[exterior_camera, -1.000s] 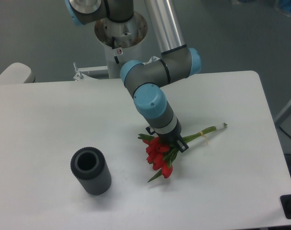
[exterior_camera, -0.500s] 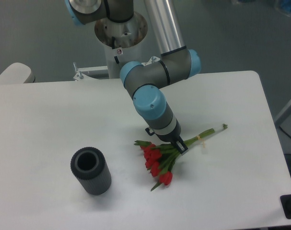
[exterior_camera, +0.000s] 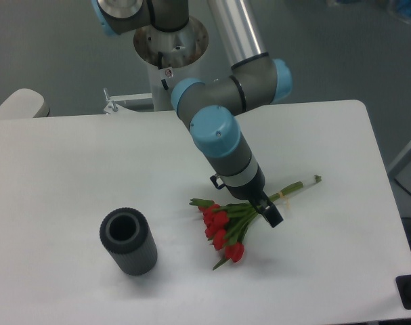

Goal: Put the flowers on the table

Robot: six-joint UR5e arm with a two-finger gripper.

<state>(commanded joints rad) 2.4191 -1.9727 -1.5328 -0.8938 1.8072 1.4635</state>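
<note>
The flowers [exterior_camera: 223, 229], a bunch of red tulips with green leaves, lie flat on the white table [exterior_camera: 70, 162] right of centre. The heads point toward the front and the pale stems [exterior_camera: 296, 185] run off to the right. My gripper [exterior_camera: 267, 211] hangs just above the bunch where the stems meet the leaves. It is lifted off the flowers and holds nothing. Its dark fingers [exterior_camera: 273, 217] look parted, and the wrist partly hides them.
A dark grey ribbed cylinder vase [exterior_camera: 128, 241] stands upright at the front left, well apart from the flowers. The arm's base column [exterior_camera: 170, 47] stands behind the table's far edge. The table's right edge [exterior_camera: 384, 176] is beyond the stem tips.
One second ago the gripper held the flowers low; they then settled flat on the table. Since half a second ago the gripper has let go and risen, and the flowers stayed put.
</note>
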